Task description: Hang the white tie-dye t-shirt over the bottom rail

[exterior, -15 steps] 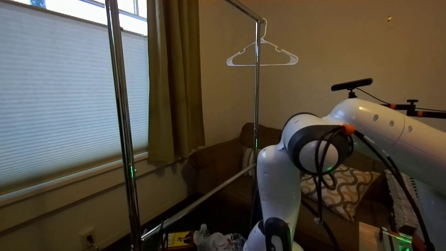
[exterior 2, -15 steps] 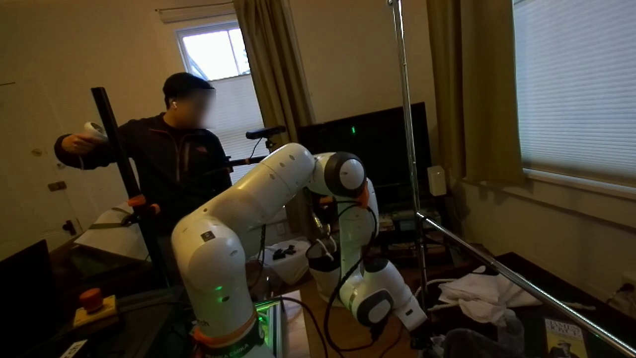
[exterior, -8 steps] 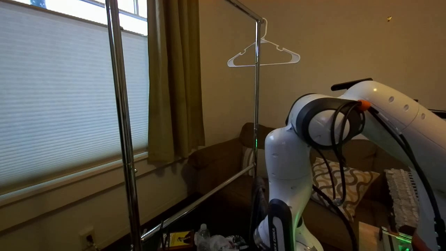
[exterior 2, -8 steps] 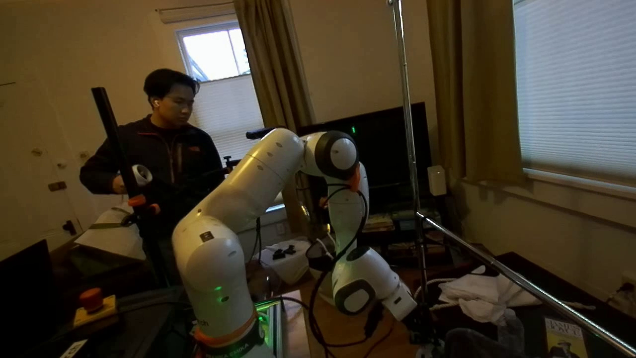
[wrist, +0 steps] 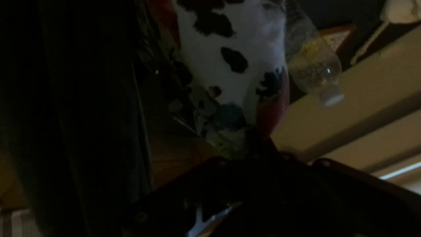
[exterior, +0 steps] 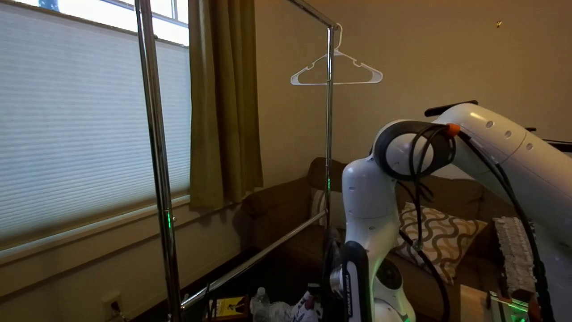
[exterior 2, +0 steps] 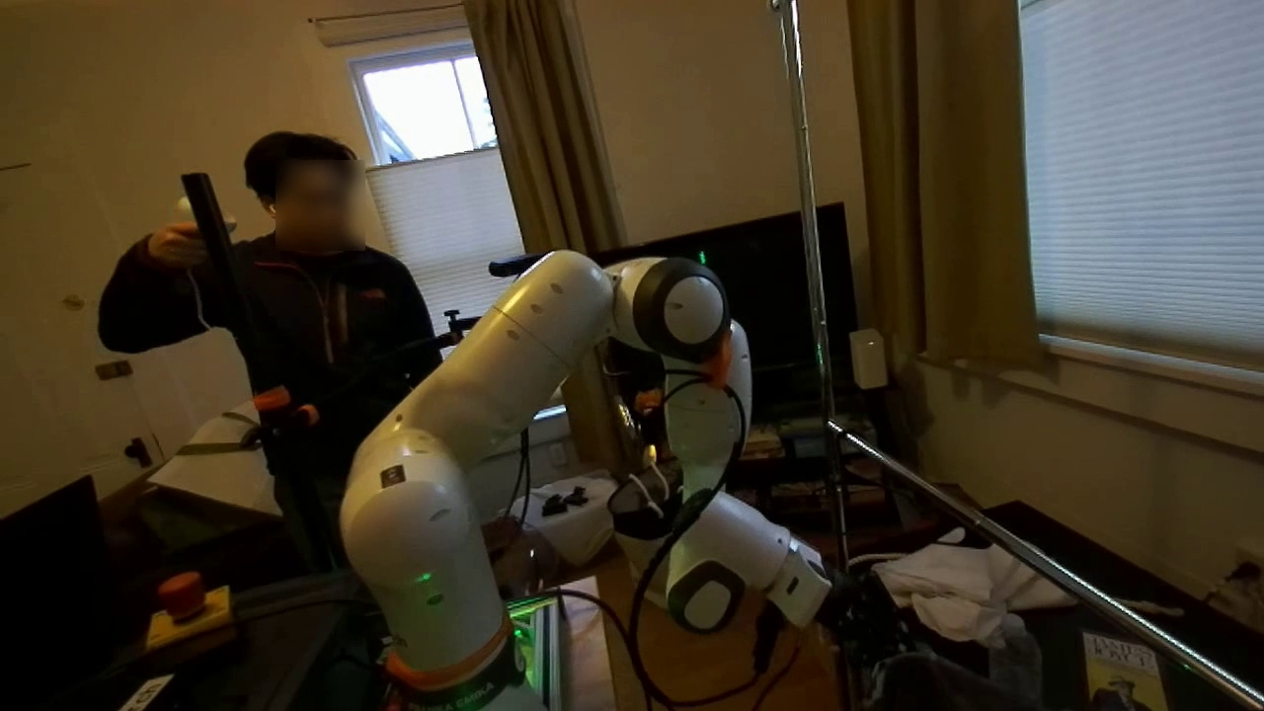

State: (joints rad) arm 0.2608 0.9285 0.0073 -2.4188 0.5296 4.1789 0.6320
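A white t-shirt (wrist: 207,56) with dark blotches and red patches fills the upper middle of the wrist view. It narrows to a point at my fingertips. My gripper (wrist: 253,148) is very dark there; its jaws look closed on that bunched end. In an exterior view the t-shirt (exterior: 300,308) is drawn up into a peak beside the gripper (exterior: 318,288), low near the rack. The bottom rail (exterior: 263,255) is bare metal and also shows in an exterior view (exterior 2: 1007,543). Most of the gripper (exterior 2: 869,612) there is dark and unclear.
A dark grey cloth (wrist: 82,98) hangs close to the gripper. A plastic bottle (exterior: 260,304) and a yellow book (exterior: 230,307) stand low beyond the rail. A chrome upright (exterior: 330,134) carries a white hanger (exterior: 357,82). A crumpled white cloth (exterior 2: 968,592) lies behind the rail.
The arm has risen and its wrist has swung toward the rack. The patterned t-shirt has been pulled up beside the bottle. The person behind has shifted.
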